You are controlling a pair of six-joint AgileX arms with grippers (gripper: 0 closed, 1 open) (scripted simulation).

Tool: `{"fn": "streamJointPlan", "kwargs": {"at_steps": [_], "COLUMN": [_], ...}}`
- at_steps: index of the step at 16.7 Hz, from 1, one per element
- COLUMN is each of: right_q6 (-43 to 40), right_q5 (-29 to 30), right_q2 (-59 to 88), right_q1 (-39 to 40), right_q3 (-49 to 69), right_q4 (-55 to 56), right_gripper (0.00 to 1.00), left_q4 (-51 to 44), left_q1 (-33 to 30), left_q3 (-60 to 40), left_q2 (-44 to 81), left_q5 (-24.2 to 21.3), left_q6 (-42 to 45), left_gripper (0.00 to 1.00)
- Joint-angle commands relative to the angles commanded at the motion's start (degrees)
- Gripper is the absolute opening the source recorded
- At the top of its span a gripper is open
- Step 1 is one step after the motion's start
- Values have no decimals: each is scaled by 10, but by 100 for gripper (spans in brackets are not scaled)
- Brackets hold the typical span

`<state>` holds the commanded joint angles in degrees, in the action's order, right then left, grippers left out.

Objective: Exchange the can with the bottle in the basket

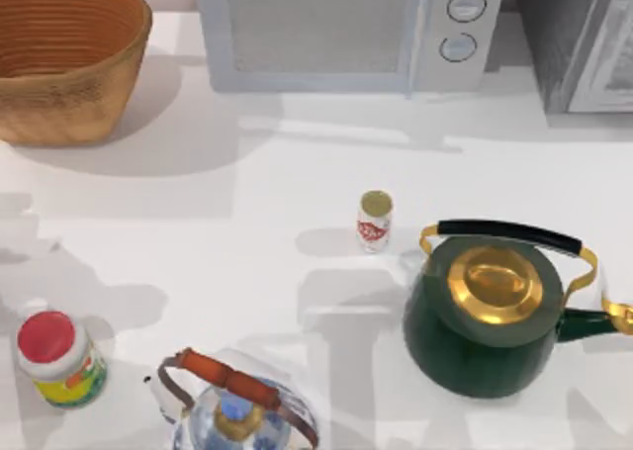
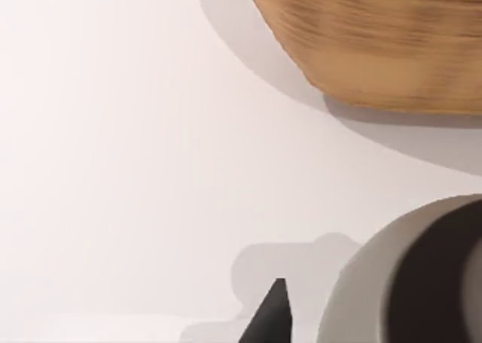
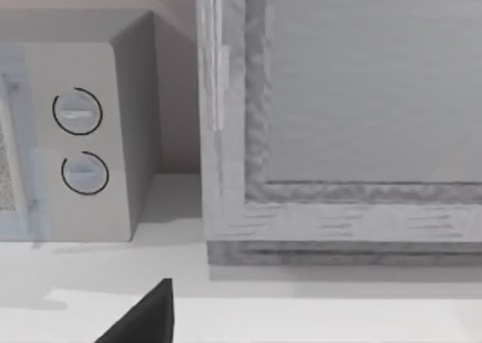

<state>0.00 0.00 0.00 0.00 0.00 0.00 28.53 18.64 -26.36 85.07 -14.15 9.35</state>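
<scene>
The can point(image 1: 375, 221), small and white with red markings and a gold top, stands upright near the middle of the table. The wicker basket point(image 1: 59, 104) sits at the far left corner, and its ribbed wall point(image 2: 392, 49) also appears in the left wrist view. The bottle is hidden. A dark tip of my left gripper point(image 2: 271, 316) hangs over bare table short of the basket. A dark tip of my right gripper point(image 3: 147, 320) is above the table, facing the back right corner.
A green kettle point(image 1: 490, 316) with a gold lid stands right of the can. A red-capped jar point(image 1: 59, 359) and a white kettle point(image 1: 237, 410) are at the front left. A microwave point(image 1: 336, 30) and a grey cabinet point(image 1: 584, 35) line the back. A rounded pale-and-dark shape point(image 2: 422, 283) is unidentifiable.
</scene>
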Motion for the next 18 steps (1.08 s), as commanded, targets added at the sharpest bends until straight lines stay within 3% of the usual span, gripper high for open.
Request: {"fn": "streamJointPlan", "kwargs": {"at_steps": [7,13,18], "right_q6": [0,0,0], "right_q5": [0,0,0], "right_q2": [0,0,0], "right_q1": [0,0,0], "right_q3": [0,0,0], "right_q4": [0,0,0], "right_gripper": [100,100,100], "left_q4": [-222,-430,-554], "left_q1": [-33,-106,-151], "left_q3": [-291,-607,-739], "left_q2": [-22,83,162], "left_q5": [65,83,94], "left_q6": [-30,-54,-63], "left_gripper": [0,0,0]}}
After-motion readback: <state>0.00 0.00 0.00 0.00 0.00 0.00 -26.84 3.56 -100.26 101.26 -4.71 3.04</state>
